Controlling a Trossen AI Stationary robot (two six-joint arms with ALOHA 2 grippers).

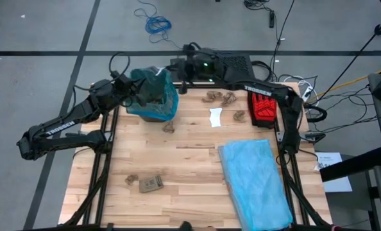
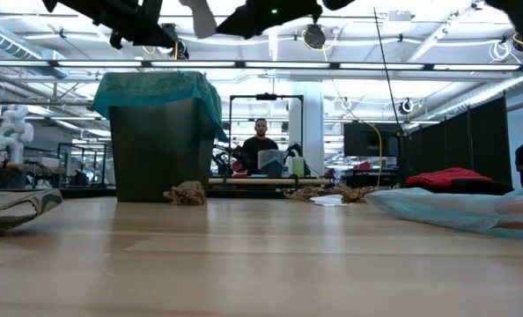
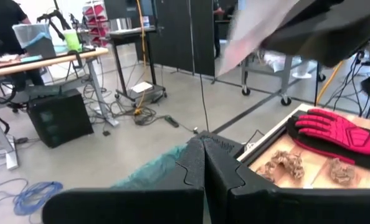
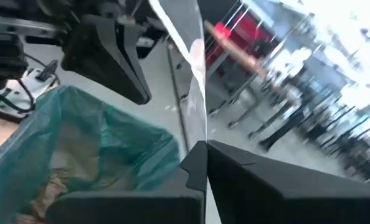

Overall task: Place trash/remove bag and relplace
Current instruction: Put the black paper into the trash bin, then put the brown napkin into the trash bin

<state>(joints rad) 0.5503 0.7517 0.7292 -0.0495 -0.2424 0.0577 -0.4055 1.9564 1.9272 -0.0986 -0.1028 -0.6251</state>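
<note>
The thin, crinkly, translucent teal-green plastic bag lines an upright bin at the upper left of the desk in the high view, its rim folded down over the bin's edge; a brown paper wad lies inside. More crumpled brown paper wads sit upper centre (three or four close together), one just beside the bin. A white scrap lies centre. A tan card rests lower left.

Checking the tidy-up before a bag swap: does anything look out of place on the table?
Yes. Brown paper wads still lie loose by the table's far edge, and one beside the bin rather than in it. A red glove lies at the far right.
</note>
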